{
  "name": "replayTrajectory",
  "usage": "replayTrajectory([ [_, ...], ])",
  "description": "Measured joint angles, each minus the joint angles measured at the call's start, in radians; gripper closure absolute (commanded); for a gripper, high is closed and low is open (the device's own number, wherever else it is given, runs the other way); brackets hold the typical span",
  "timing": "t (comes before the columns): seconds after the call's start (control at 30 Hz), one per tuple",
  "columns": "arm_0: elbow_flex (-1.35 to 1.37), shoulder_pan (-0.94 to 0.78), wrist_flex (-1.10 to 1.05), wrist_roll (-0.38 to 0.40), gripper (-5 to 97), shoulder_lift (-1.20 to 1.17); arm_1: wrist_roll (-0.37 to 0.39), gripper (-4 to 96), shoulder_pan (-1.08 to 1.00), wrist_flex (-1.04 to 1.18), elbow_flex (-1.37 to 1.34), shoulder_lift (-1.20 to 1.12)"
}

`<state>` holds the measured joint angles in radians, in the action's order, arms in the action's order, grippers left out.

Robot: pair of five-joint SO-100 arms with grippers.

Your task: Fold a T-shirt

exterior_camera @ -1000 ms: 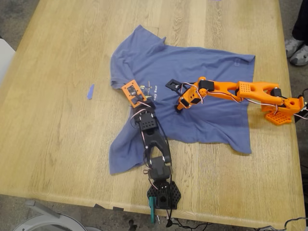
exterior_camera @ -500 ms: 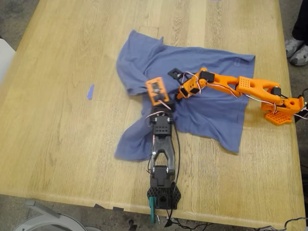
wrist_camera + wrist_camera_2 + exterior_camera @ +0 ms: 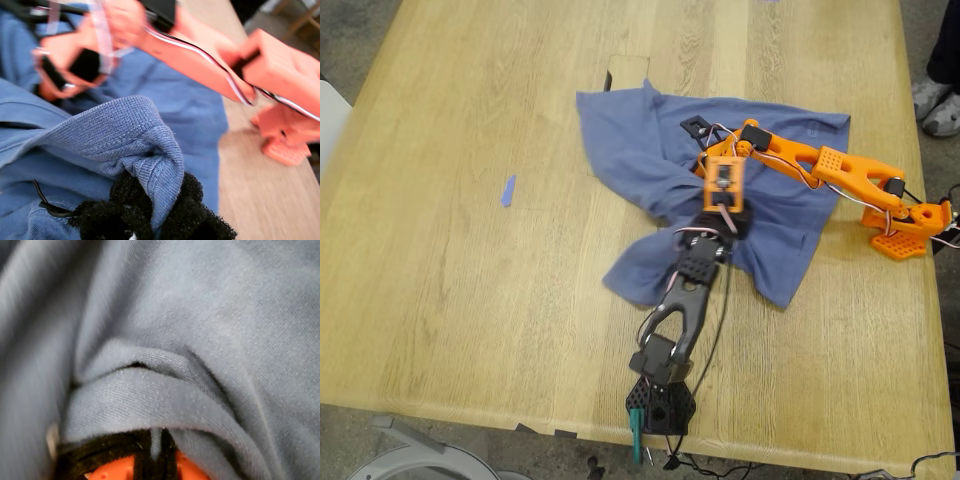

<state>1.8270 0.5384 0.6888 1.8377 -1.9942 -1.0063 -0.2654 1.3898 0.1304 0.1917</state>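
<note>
The T-shirt (image 3: 650,150) is slate blue all over, with darker blue in its folds. Up close its ribbed hem (image 3: 135,135) is the same blue. The bench (image 3: 440,250) is light yellow-brown wood with long pale stripes. A small blue scrap (image 3: 507,190) lies on it. One arm (image 3: 840,175) is bright orange with black parts. The other arm (image 3: 680,300) is black with an orange block at its end. The fingers (image 3: 125,210) of my first gripper have fuzzy black pads. My second gripper (image 3: 150,465) is orange with black edges.
</note>
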Motion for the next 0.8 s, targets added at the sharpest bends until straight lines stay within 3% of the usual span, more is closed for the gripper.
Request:
replayTrajectory([
  [0.4,-0.227,0.245,-0.017,-0.002,92,0.42,0.0,91.6,-0.017,-0.048,0.0,-0.017],
  [0.63,-0.623,0.302,0.029,-0.002,92,0.818,-0.002,91.6,-0.031,-0.061,0.0,-0.023],
  [0.8,-0.719,0.305,0.044,-0.002,91,0.953,0.003,91.6,-0.034,-0.067,0.0,-0.023],
])
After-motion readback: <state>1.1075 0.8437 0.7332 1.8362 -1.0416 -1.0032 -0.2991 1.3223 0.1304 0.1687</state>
